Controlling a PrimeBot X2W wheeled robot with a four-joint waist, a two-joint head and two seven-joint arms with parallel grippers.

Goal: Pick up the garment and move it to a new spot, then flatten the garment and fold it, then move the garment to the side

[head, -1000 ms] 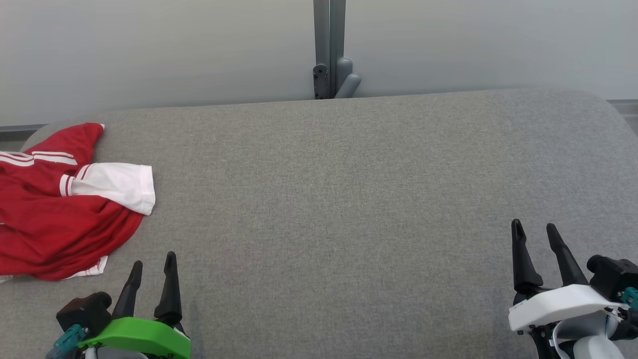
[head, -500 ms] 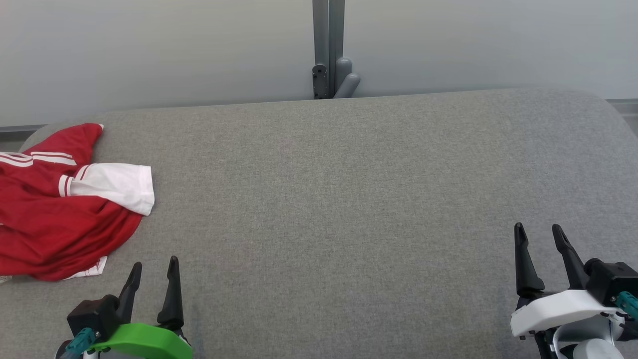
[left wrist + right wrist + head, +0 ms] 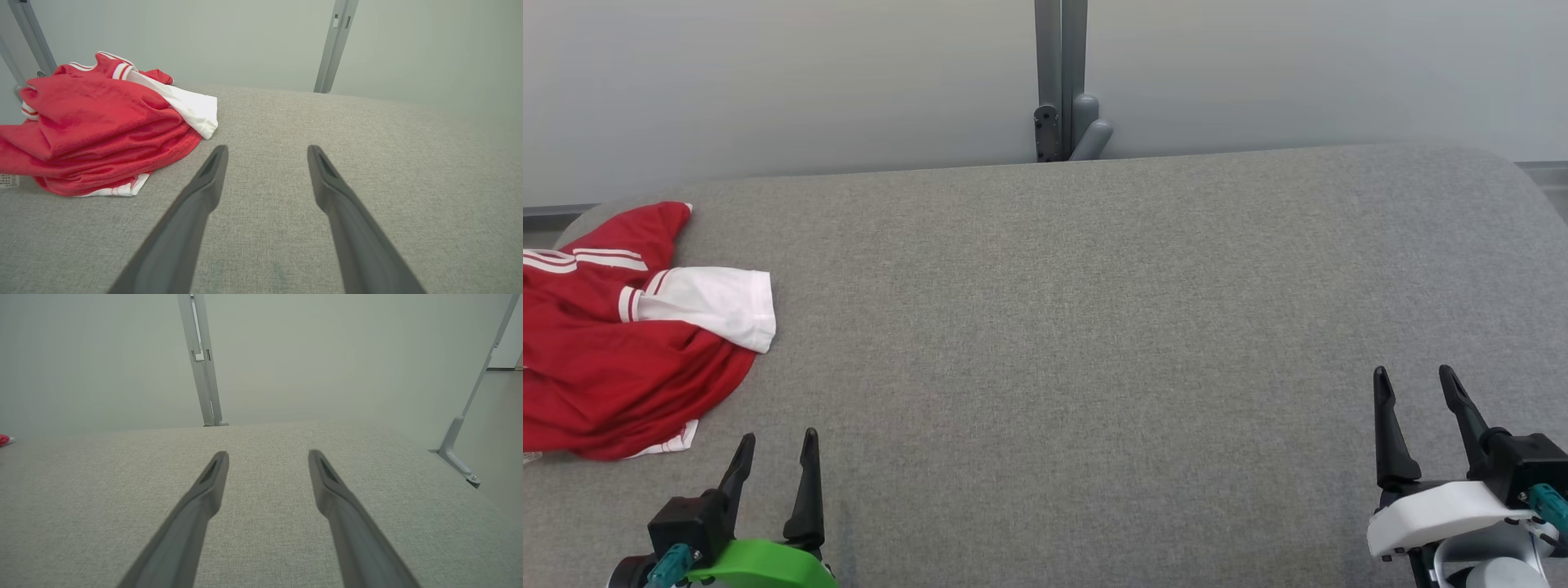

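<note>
1. Garment (image 3: 613, 367) comes second in depth. Nearest in the head view are the two grippers, at the bottom edge over the grey fabric surface (image 3: 1078, 327).
2. The left gripper (image 3: 777, 438), on a green mount at the lower left, has its two dark fingers spread apart with nothing between them. The left wrist view confirms it: the left gripper (image 3: 266, 149) shows bare grey fabric in the gap.
3. The right gripper (image 3: 1413, 372), on a white mount at the lower right, is likewise parted and holds nothing. In its own wrist view the right gripper (image 3: 267, 453) frames plain surface.
4. Just beyond the left gripper and to its left, apart from it, lies the garment. It is a red shirt, crumpled in a loose heap at the surface's left edge and partly cut off by the frame.
5. A white sleeve (image 3: 715, 306) with a red-and-white striped band lies across the heap's top right. A white hem peeks out underneath at the near side.
6. From the left wrist the garment (image 3: 94, 122) is bunched in thick folds, the white sleeve (image 3: 192, 108) pointing toward the surface's middle.
7. The surface's middle and right stretch flat to a rounded far edge.
8. Farthest back stand pale wall panels (image 3: 768, 82) joined by a grey post (image 3: 1062, 73).
</note>
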